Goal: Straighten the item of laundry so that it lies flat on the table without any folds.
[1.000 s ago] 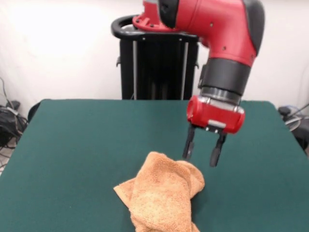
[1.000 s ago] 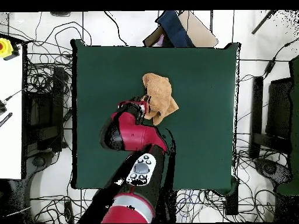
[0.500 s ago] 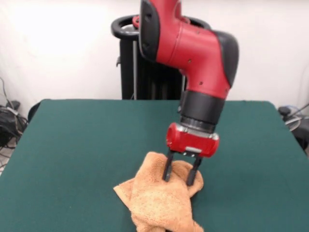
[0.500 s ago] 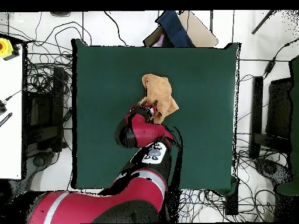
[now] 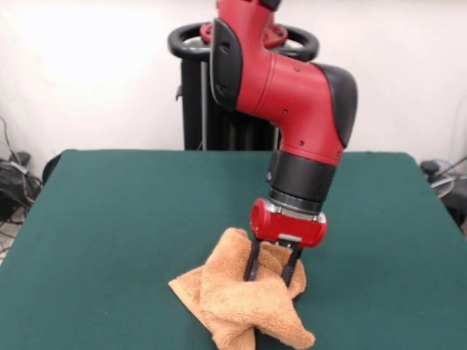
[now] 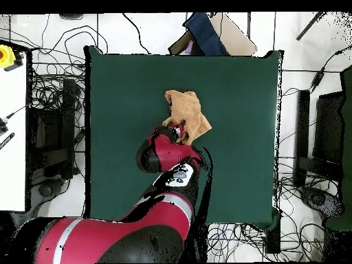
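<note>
Front view, left to right: bare green table (image 5: 109, 219) at nine o'clock, then the crumpled orange towel (image 5: 241, 302) at six o'clock, near the camera-side edge, bunched in thick overlapping folds. Just right of that, the gripper (image 5: 268, 268), lowered gradually from a hover beside the cloth onto its upper ridge, fingers still apart and straddling a raised fold, not yet pinched. Towel shifted slightly under the push, lower corner now flared toward five o'clock. Overhead confirms: towel (image 6: 187, 110) above table centre, toward twelve o'clock, gripper (image 6: 177, 130) at its near edge. Probably grasp stage only; flattening hardly begun, closing and pulling outward likely next.
</note>
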Robot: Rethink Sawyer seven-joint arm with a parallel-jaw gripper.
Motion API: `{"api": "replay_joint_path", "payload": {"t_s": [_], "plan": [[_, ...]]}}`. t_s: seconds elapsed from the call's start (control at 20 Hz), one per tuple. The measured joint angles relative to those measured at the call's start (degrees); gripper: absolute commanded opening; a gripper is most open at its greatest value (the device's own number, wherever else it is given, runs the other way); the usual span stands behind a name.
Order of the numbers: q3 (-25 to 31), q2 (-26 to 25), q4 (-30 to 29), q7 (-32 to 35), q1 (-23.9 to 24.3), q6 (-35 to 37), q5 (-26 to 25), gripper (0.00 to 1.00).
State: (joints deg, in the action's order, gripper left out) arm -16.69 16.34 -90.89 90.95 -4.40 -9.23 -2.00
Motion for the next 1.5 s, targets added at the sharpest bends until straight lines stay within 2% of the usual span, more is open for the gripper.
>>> {"api": "replay_joint_path", "payload": {"t_s": [0.05, 0.3, 0.5, 0.8, 1.2, 1.5], "plan": [[1.3, 0.6, 0.0, 0.0, 1.3, 1.4, -0.4, 0.0], [3.1, 1.6, 0.0, 0.0, 3.2, 3.8, -0.4, 0.0], [6.0, 3.9, -0.2, 0.0, 5.5, 9.2, -0.4, 0.0], [8.9, 7.1, -1.4, 0.0, 6.3, 16.4, -0.4, 0.0], [13.6, 14.5, -7.7, 0.0, 10.4, 28.8, -0.4, 0.0], [15.4, 18.9, -11.7, 0.0, 15.3, 33.6, -0.4, 0.0]]}}
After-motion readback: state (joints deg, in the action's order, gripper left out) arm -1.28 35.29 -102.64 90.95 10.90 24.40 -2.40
